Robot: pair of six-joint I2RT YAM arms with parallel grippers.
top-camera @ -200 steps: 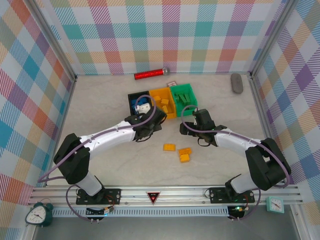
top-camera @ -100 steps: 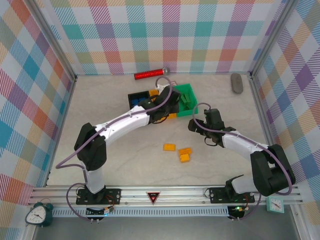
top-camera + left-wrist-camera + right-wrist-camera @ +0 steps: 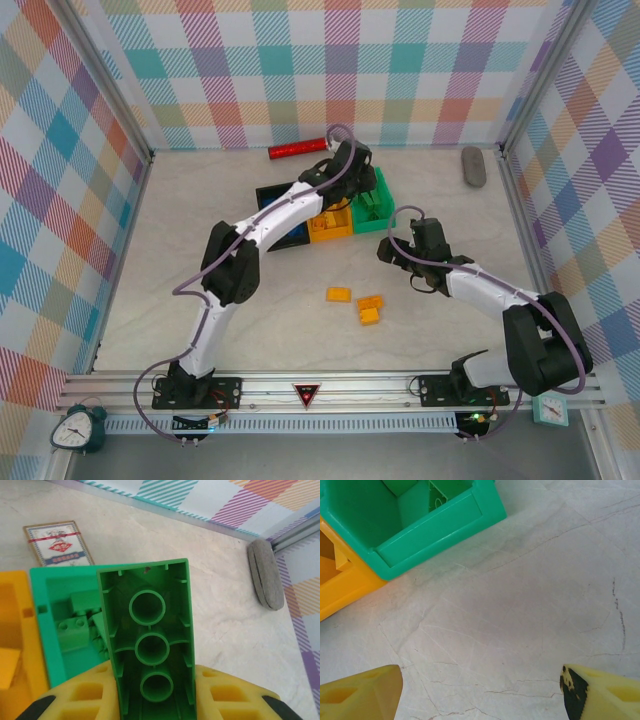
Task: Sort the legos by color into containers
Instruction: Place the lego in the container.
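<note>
My left gripper (image 3: 155,682) is shut on a green lego (image 3: 150,630), its hollow underside facing the camera between the yellow fingers (image 3: 82,690). It hangs over the right part of the green container (image 3: 47,630), which holds several green legos (image 3: 75,625). From above, the left gripper (image 3: 352,168) is at the far side of the green container (image 3: 380,208), next to the orange container (image 3: 330,226). Three orange legos (image 3: 338,294) (image 3: 370,302) (image 3: 369,317) lie loose on the table. My right gripper (image 3: 393,250) (image 3: 480,695) stands open over bare table, near the green container's (image 3: 430,527) front corner.
A red glittery cylinder (image 3: 297,150) lies by the back wall. A grey oval object (image 3: 473,165) (image 3: 265,572) sits at the back right. A small card (image 3: 57,542) lies just behind the green container. The orange container's edge (image 3: 340,585) adjoins the green one.
The left arm has stretched away from the black container to the far side of the green one, carrying the green lego. The right gripper drifted slightly right, staying open.
</note>
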